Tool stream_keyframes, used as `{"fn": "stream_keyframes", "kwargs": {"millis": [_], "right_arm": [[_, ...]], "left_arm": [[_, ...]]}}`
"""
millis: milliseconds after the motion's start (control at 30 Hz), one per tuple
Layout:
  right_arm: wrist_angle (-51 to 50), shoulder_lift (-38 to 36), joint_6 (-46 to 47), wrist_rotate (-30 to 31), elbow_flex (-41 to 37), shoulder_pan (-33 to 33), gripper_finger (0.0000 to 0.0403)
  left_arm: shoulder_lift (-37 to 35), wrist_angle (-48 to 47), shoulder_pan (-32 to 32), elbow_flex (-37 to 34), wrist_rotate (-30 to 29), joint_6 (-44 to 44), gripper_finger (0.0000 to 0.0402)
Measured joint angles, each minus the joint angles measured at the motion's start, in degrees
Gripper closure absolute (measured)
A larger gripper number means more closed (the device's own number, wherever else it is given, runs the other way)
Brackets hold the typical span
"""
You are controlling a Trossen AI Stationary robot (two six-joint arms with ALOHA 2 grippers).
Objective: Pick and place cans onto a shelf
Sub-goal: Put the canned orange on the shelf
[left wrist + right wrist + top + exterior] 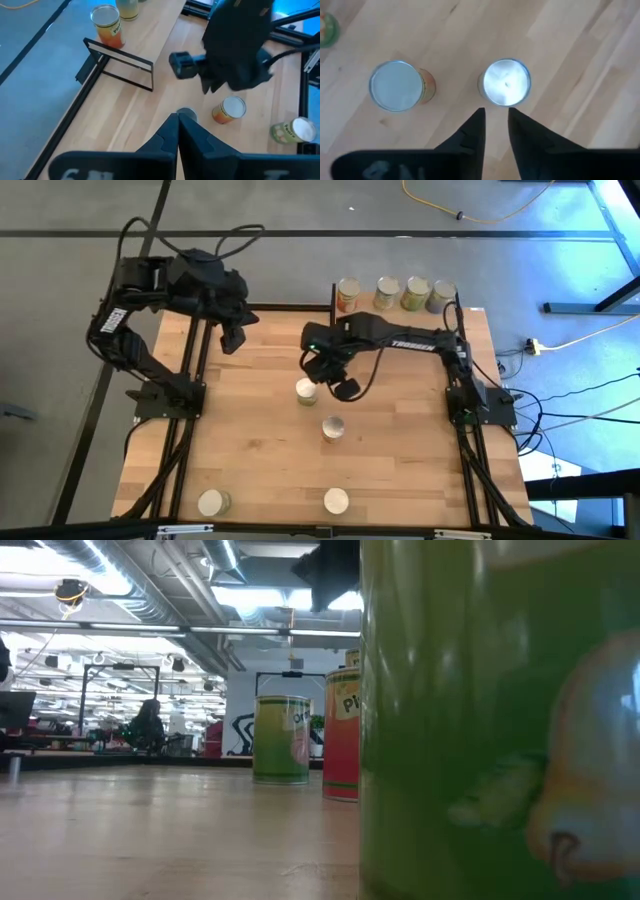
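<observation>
Right arm reaches from right edge toward frame centre, right tool [322,378] pointing down above can [306,391], fingers slightly parted, gripping nothing. Second can [334,427] just below. Left arm folded at upper left, left tool [232,338] closed, empty. Shelf [400,315] top centre-right, four cans aboard.

Two cans [306,391] [333,427] are stood close together mid-table under the right arm. Bare wood [250,420] is left beside them.
</observation>
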Motion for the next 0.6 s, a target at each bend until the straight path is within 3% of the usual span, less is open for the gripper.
{"fn": "stream_keyframes", "kwargs": {"millis": [200,600], "right_arm": [[-0.2,4.6,-4.8,0.1,0.0,0.0,0.0292],[0.2,8.7,-17.9,0.1,0.0,2.7,0.0289]], "left_arm": [[-0.9,0.0,0.0,0.0,0.8,-0.6,0.0401],[-3.6,0.0,0.0,0.1,2.6,-0.7,0.0401]]}}
